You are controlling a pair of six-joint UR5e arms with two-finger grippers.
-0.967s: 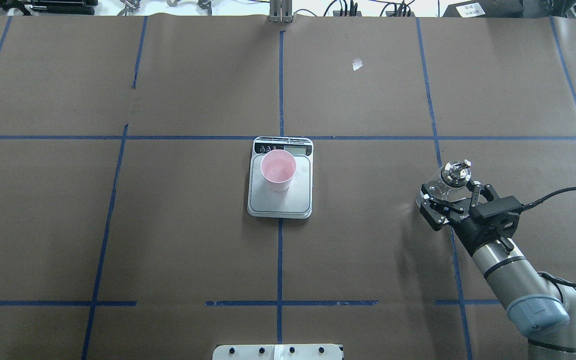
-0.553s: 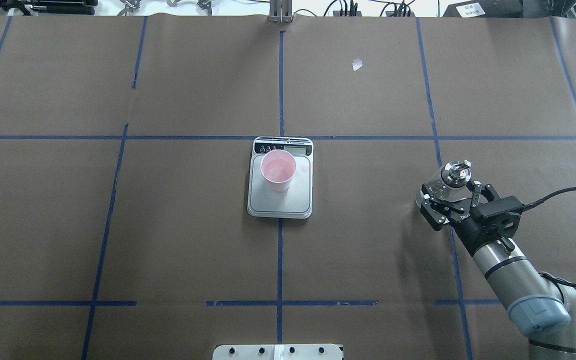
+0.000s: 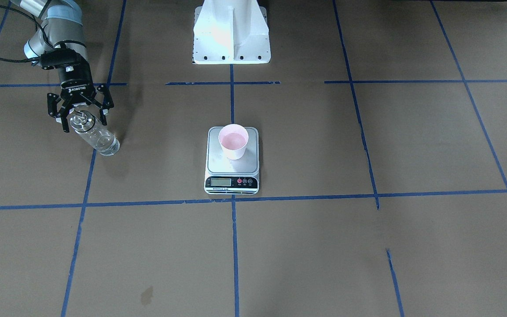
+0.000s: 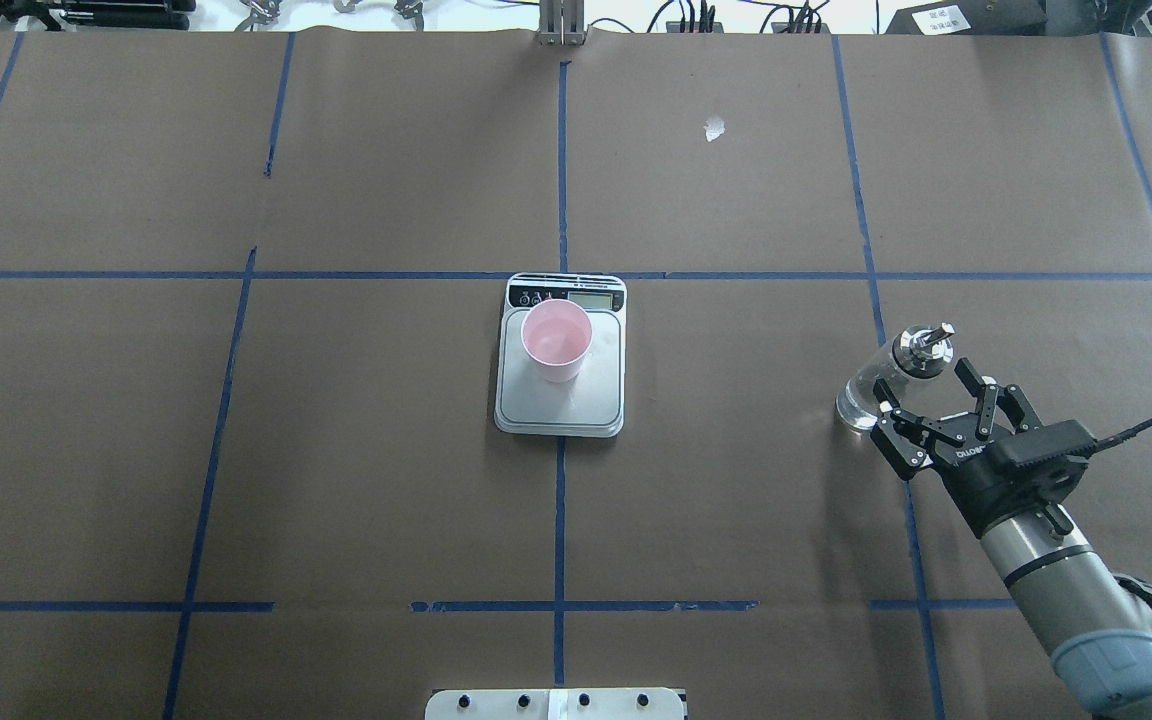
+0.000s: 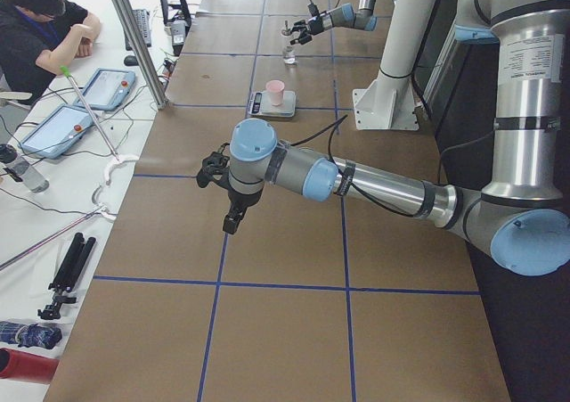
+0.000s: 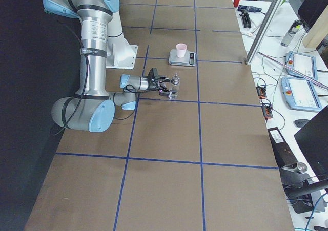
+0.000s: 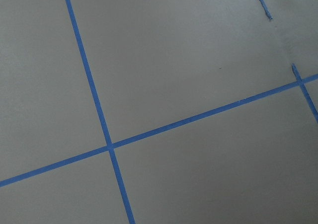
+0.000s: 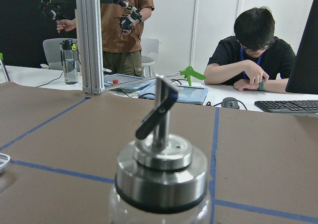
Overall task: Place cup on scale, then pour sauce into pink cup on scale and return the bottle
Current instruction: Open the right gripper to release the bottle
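The pale pink cup (image 4: 556,340) stands on the scale (image 4: 561,405) at the table's middle, also in the front view as cup (image 3: 233,141) and scale (image 3: 231,169). The clear glass bottle (image 4: 876,385) with its silver cap stands upright on the table at the right, a little clear sauce showing at its bottom. My right gripper (image 4: 924,380) is open just behind the bottle, its fingers (image 4: 981,395) apart and not touching the glass. The bottle's cap (image 8: 161,159) stands in the lower middle of the right wrist view. My left gripper (image 5: 230,215) shows only in the left side view; it is open.
Brown paper with blue tape lines covers the table (image 4: 336,450). The robot's white base (image 3: 231,35) stands behind the scale. Operators (image 8: 256,50) sit and stand at desks beyond the far edge. The left wrist view shows only bare paper and tape (image 7: 109,147).
My right gripper has drawn back from the bottle toward the robot's side. The bottle stays standing where it was. Cup and scale have not moved.
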